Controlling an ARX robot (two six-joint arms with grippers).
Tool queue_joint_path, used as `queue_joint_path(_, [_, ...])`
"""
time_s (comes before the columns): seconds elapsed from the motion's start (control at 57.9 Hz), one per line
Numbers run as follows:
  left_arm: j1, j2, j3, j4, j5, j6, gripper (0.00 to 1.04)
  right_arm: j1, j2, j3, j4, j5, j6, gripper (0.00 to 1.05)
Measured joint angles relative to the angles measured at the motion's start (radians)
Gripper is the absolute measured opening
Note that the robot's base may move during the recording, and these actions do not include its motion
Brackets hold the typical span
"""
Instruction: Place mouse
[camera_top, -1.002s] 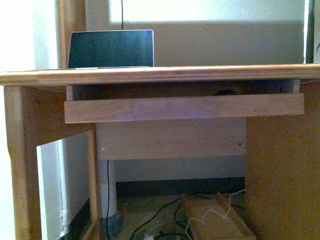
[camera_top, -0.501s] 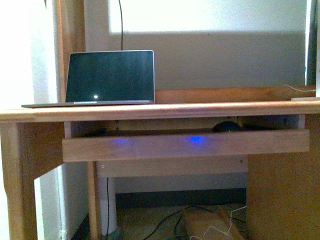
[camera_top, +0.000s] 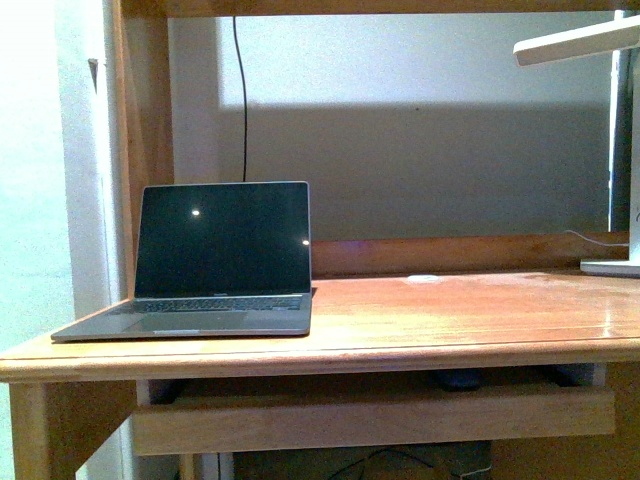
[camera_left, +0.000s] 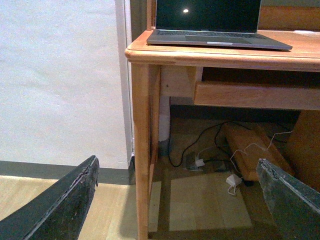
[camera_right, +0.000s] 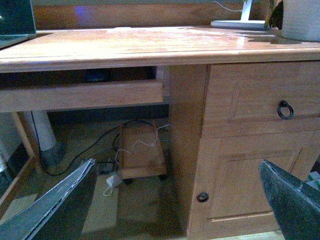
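Mouse (camera_top: 460, 378), a small dark domed shape, sits low and right of centre in the front view, on the pull-out tray (camera_top: 370, 420) under the smooth, glossy wooden desk (camera_top: 450, 320). Only its top shows above the tray's plain front board. At centre left, an open grey laptop (camera_top: 225, 260) with a dark screen rests on the desktop. A flat white lamp head (camera_top: 575, 42) juts in at upper right. The left gripper (camera_left: 176, 162) hangs with its rough black fingers (camera_left: 75, 200) spread wide and holding nothing, and the right gripper (camera_right: 176, 164) is likewise wide apart and empty.
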Motion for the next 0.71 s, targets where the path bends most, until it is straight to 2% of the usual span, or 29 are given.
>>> queue_joint_path(0.104, [0.040,0.111,0.066,-0.145,0.095,-0.103,0.97,0.000,0.000,0.000,0.000,0.000,0.000,0.97])
queue_joint_path(0.207, [0.092,0.282,0.084,-0.079,0.162,-0.113,0.97,0.000,0.000,0.000,0.000,0.001,0.000,0.97])
queue_joint_path(0.259, [0.148,0.409,0.106,0.023,0.232,-0.072,0.97,0.000,0.000,0.000,0.000,0.000,0.000,0.97])
queue_joint_path(0.38, [0.217,0.684,0.151,0.275,0.274,0.055,0.97,0.000,0.000,0.000,0.000,0.000,0.000,0.97])
queue_joint_path(0.501, [0.220,1.038,0.206,0.565,0.286,0.304,0.97,0.000,0.000,0.000,0.000,0.000,0.000,0.97])
queue_joint_path(0.708, [0.170,1.461,0.352,0.878,0.264,0.628,0.97,0.000,0.000,0.000,0.000,0.000,0.000,0.97])
